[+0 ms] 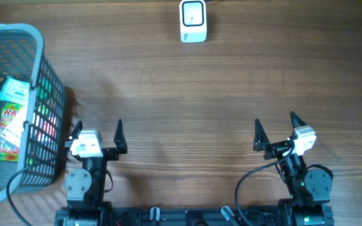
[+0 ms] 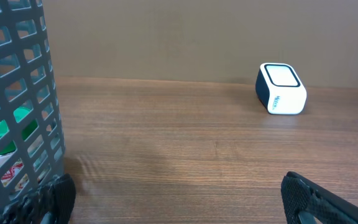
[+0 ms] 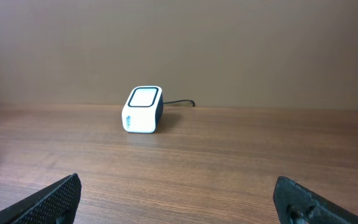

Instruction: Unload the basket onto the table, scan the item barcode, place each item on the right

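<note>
A white and dark barcode scanner (image 1: 193,21) stands at the table's far edge, also in the left wrist view (image 2: 281,89) and the right wrist view (image 3: 142,109). Colourful packaged items (image 1: 10,119) lie inside the grey-blue basket (image 1: 41,44) at the left; through its mesh (image 2: 23,93) I see green and red wrappers. My left gripper (image 1: 97,130) rests near the front edge beside the basket, open and empty. My right gripper (image 1: 275,127) sits at the front right, open and empty.
A black cable (image 3: 179,103) leads from the scanner's back. Bare wooden table (image 1: 187,107) stretches between the grippers and the scanner. The basket wall stands just left of my left gripper's fingertips (image 2: 58,196).
</note>
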Controlling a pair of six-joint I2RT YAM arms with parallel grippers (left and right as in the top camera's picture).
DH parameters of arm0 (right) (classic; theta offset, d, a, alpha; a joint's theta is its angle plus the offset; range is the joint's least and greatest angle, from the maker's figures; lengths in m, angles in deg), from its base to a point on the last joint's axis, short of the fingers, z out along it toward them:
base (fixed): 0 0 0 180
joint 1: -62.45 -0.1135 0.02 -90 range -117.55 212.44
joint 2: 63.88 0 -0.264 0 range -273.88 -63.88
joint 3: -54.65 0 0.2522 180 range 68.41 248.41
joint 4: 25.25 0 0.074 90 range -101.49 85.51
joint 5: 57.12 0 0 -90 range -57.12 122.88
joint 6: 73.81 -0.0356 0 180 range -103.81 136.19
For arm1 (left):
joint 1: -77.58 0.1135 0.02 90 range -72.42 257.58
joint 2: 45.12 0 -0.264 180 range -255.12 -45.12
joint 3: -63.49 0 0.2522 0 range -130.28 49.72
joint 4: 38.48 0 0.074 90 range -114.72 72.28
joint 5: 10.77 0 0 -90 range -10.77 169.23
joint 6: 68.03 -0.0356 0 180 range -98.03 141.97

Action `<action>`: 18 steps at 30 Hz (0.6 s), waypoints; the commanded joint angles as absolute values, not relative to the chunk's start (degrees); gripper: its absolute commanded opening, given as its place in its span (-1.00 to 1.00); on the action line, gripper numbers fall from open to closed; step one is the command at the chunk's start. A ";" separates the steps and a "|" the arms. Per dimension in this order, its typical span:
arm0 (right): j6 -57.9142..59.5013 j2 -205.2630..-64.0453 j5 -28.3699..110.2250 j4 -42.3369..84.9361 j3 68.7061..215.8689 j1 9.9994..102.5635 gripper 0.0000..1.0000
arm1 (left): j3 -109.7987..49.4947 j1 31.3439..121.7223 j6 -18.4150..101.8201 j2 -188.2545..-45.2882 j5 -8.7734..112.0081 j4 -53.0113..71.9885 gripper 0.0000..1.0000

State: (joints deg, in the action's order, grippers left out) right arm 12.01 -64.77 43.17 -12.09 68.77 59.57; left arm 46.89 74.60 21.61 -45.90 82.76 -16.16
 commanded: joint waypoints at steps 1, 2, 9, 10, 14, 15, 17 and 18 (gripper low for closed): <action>12.79 -64.15 42.84 -12.22 68.71 59.29 1.00 | 47.37 74.97 20.91 -45.33 82.28 -16.53 1.00; 12.79 -64.15 42.82 -12.22 68.71 59.29 0.99 | 47.37 74.97 20.91 -45.33 82.28 -16.71 1.00; 12.77 -64.15 42.84 -12.22 68.71 59.29 0.99 | 44.75 74.84 20.93 -45.44 77.93 -19.11 1.00; 12.75 -64.15 42.82 -12.22 68.71 59.29 0.99 | 43.72 74.84 20.93 -45.51 77.93 -18.74 1.00; 12.75 -64.15 42.82 -12.22 68.71 59.29 0.99 | 38.50 74.86 21.19 -45.73 77.95 -14.72 1.00; 12.77 -64.15 42.84 -12.22 68.71 59.29 0.99 | 37.23 74.86 21.19 -45.94 77.95 -13.58 1.00; 12.77 -64.15 42.82 -12.22 68.71 59.29 0.99 | 33.36 74.86 22.13 -47.32 77.98 -10.61 1.00; 12.77 -64.15 42.84 -12.22 68.71 59.29 0.99 | 31.75 74.86 23.09 -48.24 77.95 -9.97 1.00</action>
